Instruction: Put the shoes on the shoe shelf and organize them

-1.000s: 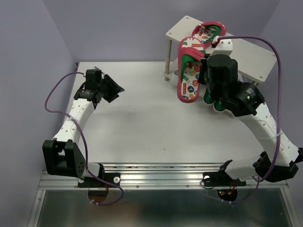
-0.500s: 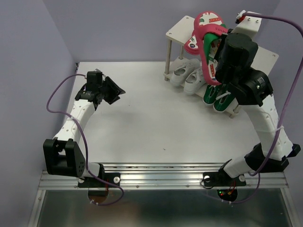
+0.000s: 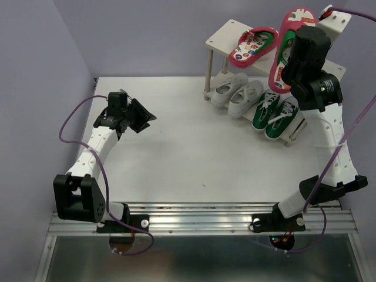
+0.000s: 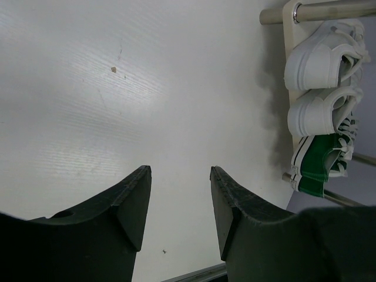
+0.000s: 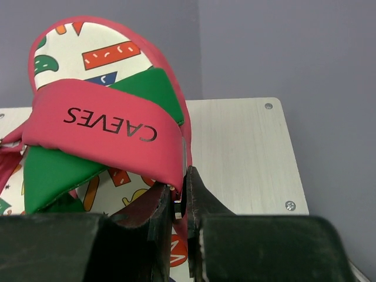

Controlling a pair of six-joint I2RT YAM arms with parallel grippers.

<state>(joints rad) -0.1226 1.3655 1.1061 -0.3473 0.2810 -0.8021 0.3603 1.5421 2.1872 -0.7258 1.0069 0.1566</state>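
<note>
Work is nearing its end, I think. Left pincer is hanging spread over the tabletop, holding nothing. Farther, white sneakers and green sneakers are sitting side by side on the lower board of the shelf. One flip-flop is lying on top. Right pincer is pinching the strap of the second flip-flop above the top board; only laying it beside its partner is remaining.

White arms, black joints
</note>
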